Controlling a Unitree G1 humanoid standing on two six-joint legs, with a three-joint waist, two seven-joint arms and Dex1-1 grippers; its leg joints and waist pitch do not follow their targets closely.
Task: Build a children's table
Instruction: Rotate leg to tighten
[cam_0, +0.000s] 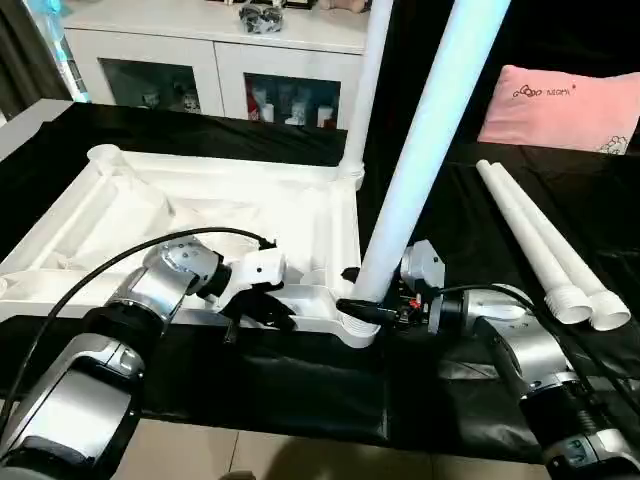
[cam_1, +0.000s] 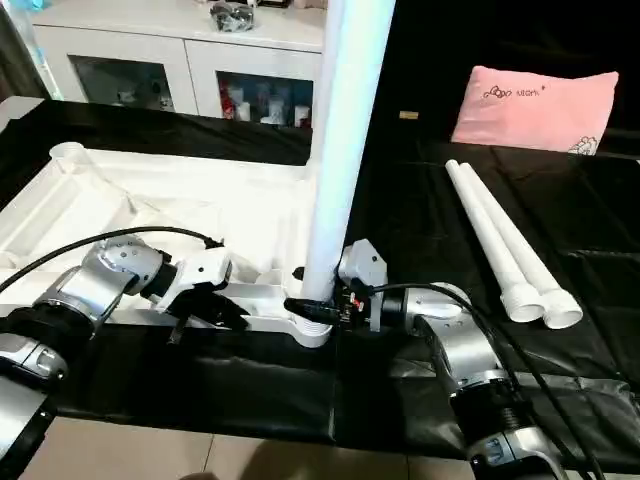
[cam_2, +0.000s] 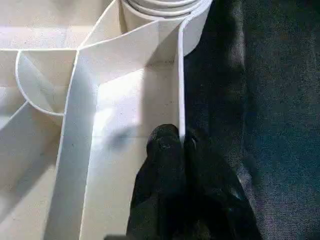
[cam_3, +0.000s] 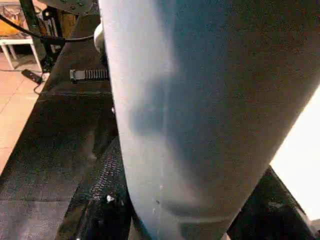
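The tabletop (cam_0: 200, 215) is lying upside down on the black-covered surface (cam_0: 300, 390), ribbed side up. One leg (cam_0: 352, 90) already stands in the far corner socket, and another leg (cam_0: 425, 150) is standing in the near corner socket (cam_0: 358, 328), the one closest to the right arm. Two more legs (cam_0: 540, 245) lie side by side on the black cover off to the right, well apart from the tabletop, with their wide ends toward the robot.

The left pincer (cam_0: 262, 303) sits on the tabletop's near edge, not far from that socket. From the head cameras you can't really see what the fingers are doing, but the left wrist view clears it up: the two black fingers (cam_2: 165, 150) are pressed together on the thin outer wall of the tabletop, one on each side of it, with the socket's rim just ahead.

The right pincer (cam_0: 368, 308) is at the base of the upright leg, just above the socket. In the right wrist view the leg runs straight up between the black fingers (cam_3: 100, 210), so it's clamped around it.

A pink pillow (cam_0: 560, 105) lies at the back right, and a white cabinet (cam_0: 215, 60) with glass doors stands behind.
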